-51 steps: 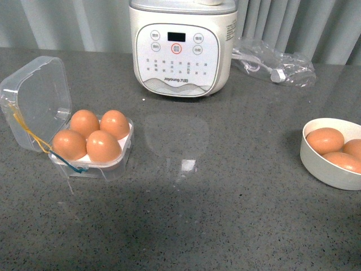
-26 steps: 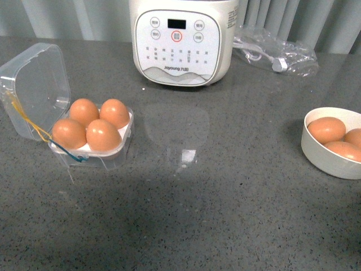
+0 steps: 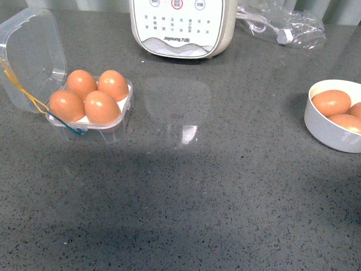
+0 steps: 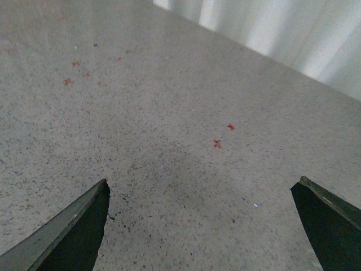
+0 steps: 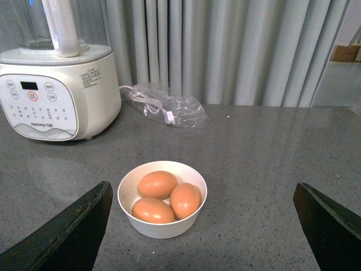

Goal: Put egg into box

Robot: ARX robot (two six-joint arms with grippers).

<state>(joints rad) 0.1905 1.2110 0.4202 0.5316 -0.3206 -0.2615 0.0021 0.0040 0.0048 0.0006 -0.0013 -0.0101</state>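
Front view: the box (image 3: 98, 131) stands at the left of the counter (image 3: 197, 197), lid open, four eggs (image 3: 101, 107) filling its tray; a white bowl (image 3: 330, 135) sits far right.

Left wrist view: the left gripper (image 4: 203, 182) gapes over bare counter.

Right wrist view: the right gripper (image 5: 203, 185) is spread wide, empty, facing the bowl.

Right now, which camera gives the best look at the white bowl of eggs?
The right wrist view: the whole white bowl sits centred, all three eggs visible. The front view cuts it off at the frame's edge. The left wrist view shows only countertop.
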